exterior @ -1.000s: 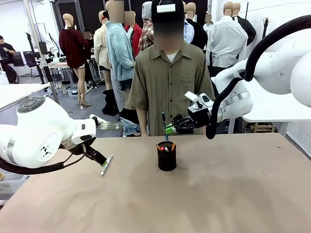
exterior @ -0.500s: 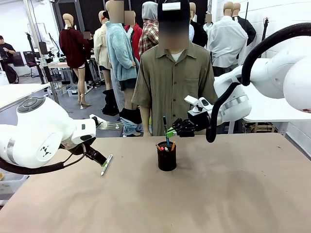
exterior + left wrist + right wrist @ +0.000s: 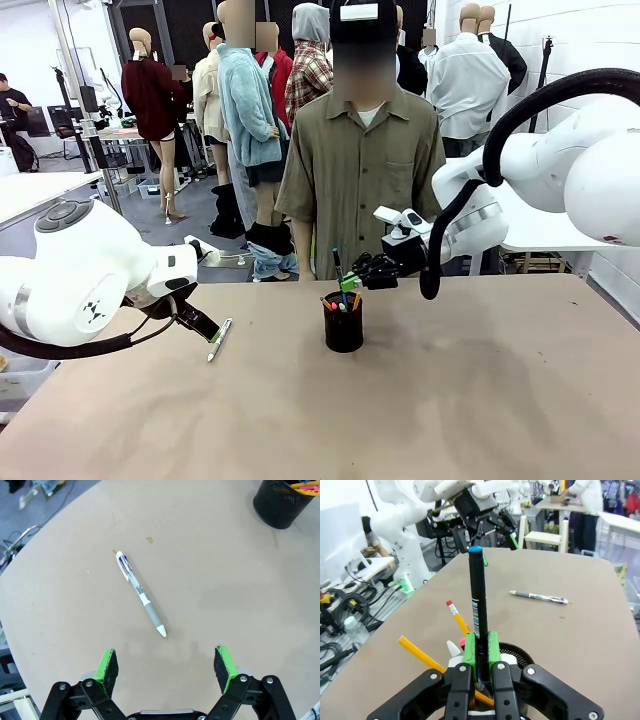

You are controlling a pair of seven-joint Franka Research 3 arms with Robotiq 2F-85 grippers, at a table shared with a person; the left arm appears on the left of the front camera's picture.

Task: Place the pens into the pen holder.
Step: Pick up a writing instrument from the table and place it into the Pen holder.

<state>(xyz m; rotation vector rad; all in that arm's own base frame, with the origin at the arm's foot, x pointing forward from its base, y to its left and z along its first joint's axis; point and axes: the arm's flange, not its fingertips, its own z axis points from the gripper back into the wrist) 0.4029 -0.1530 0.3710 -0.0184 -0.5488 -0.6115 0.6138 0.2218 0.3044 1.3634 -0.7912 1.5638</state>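
Note:
The black mesh pen holder [image 3: 343, 324] stands mid-table with several orange and red-ended pens in it. My right gripper [image 3: 348, 283] hovers just above its rim, shut on a dark pen [image 3: 337, 263] held upright with its lower end at the cup's mouth. From the right wrist, that dark pen [image 3: 479, 605] shows a blue top end, clamped in my right gripper [image 3: 481, 650] over the pen holder [image 3: 521, 656]. A white and silver pen [image 3: 140, 593] lies flat on the table, and my left gripper [image 3: 167, 666] hangs open just short of it. The same white pen [image 3: 219, 339] lies beside my left gripper [image 3: 200, 325].
A person in an olive shirt [image 3: 352, 170] stands at the far edge behind the holder. Yellow pencils [image 3: 457, 618] lean out of the cup. Bare tabletop [image 3: 450, 400] stretches to the front and right. My left arm's body [image 3: 80, 280] sits at the left edge.
My right gripper has come down and slightly left with the dark pen, bringing its lower end to the holder's mouth. The left arm and the white pen have not moved.

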